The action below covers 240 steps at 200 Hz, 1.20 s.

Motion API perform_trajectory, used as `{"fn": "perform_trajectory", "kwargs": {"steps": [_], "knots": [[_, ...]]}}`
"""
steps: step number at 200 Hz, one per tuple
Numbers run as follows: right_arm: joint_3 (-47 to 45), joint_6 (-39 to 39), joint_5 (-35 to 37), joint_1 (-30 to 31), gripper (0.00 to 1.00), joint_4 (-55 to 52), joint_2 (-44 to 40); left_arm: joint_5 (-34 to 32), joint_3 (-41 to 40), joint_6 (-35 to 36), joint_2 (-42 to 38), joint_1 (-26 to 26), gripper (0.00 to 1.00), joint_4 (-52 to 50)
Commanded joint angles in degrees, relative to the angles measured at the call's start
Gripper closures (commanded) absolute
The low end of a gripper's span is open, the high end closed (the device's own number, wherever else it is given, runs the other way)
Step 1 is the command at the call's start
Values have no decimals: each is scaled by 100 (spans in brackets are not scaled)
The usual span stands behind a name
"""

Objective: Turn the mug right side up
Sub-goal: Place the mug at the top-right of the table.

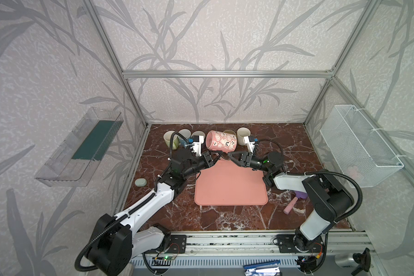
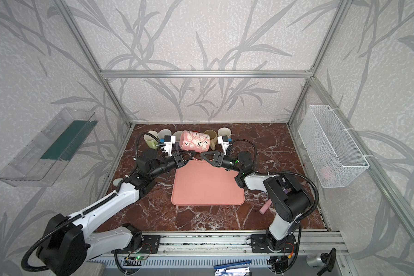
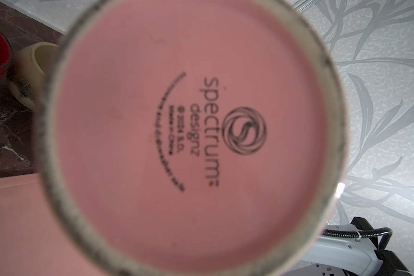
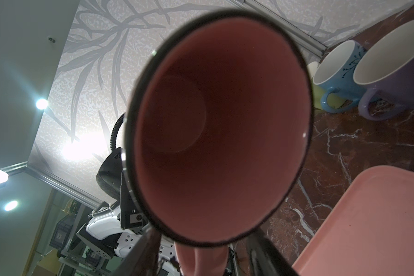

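As both top views show, the mug (image 1: pixel 221 142) is pink and printed with white ghosts and pumpkins. It is held on its side, clear of the worktop (image 1: pixel 225 217) and above the far edge of a pink mat (image 1: pixel 230 186), with its base turned toward the left arm. The left claw (image 1: pixel 217 156) is clamped on the mug from beneath. The right claw (image 1: pixel 229 154) is brought in from the opposite side, its tips just beside the left's. A row of other mugs (image 1: pixel 171 141) is lined up behind on the red-brown marbled surface. Leaf-patterned walls enclose the space, and a wire basket (image 1: pixel 359 143) and a clear tray (image 1: pixel 79 150) are hung on them.

From the left wrist, the frame is filled by the mug's pink base, close and blurred. A printed maker's mark and a scuffed pale foot ring are seen on it. No claw is shown there.

From the right wrist, the open mouth is looked into: a dark rim with a pink inside. The right claw's fingers (image 4: pixel 148 253) are spread apart, with the pink handle (image 4: pixel 196 260) lying between them. A blue mug (image 4: pixel 337 71) and a purple mug (image 4: pixel 392 71) are seen on the worktop beyond.
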Motion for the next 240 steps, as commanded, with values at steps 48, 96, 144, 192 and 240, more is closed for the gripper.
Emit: {"fn": "perform_trajectory", "kwargs": {"steps": [48,96,144,192,240], "knots": [[443,200,-103,66,65,345,118,289,-111,-611,513,25,100,2264],[408,192,-15,35,83,345,61,250,-210,-559,448,30,100,2200],[342,156,63,21,100,345,63,194,-372,-678,548,26,100,2375],[149,178,127,-96,100,345,-253,59,-498,-419,267,23,81,1750],[-177,200,118,-250,100,345,-418,-168,-633,-132,-27,30,27,1176]]}}
